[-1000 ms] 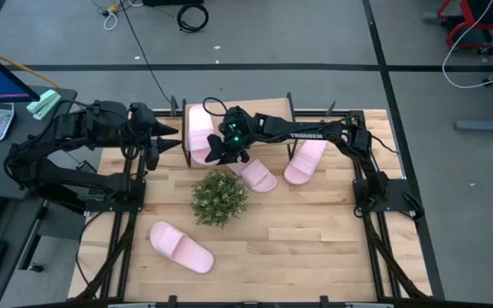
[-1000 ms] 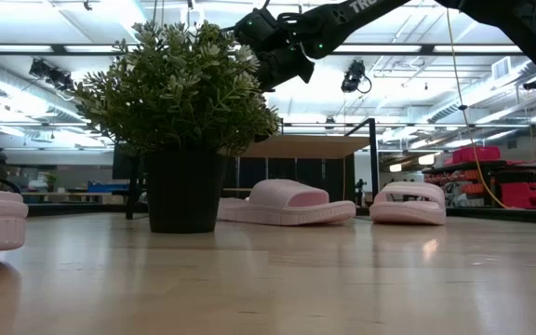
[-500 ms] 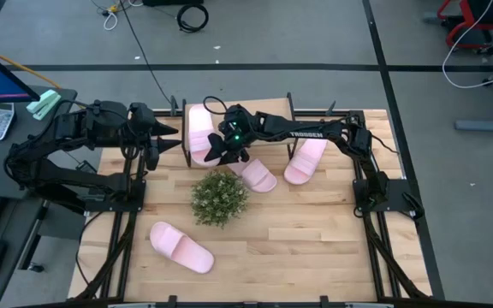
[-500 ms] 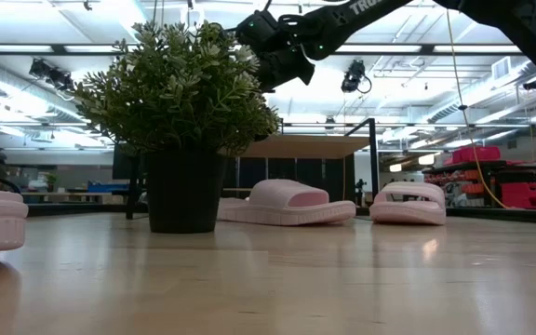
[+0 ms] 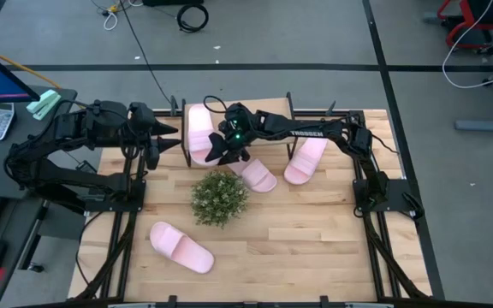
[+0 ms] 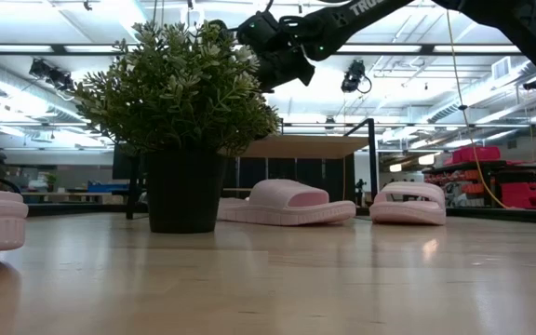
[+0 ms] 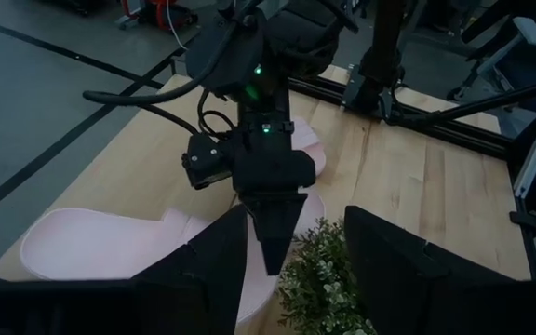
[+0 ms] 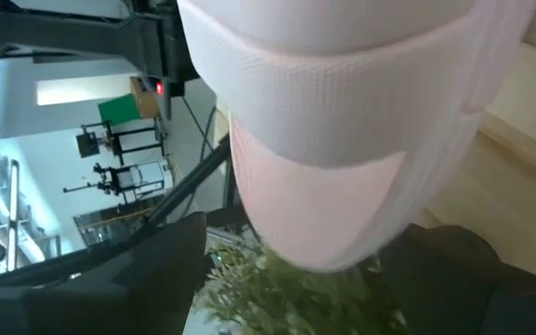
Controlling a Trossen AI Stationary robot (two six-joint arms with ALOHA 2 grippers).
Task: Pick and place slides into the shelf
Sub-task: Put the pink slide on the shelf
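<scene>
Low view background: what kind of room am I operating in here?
Probably a robotics lab or workshop, not a home. The low view shows an open ceiling with long strip lights and red equipment on benches; from above, grey concrete floor with black taped lines and loose cables surrounds the light wooden table.

One camera looks straight down on the whole table [image 5: 315, 248], another looks level along its top, two ride the wrists; all share the plant [image 5: 219, 198].

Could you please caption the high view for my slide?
Right gripper hovers open above a pink slide on the shelf; left gripper waits.
</scene>
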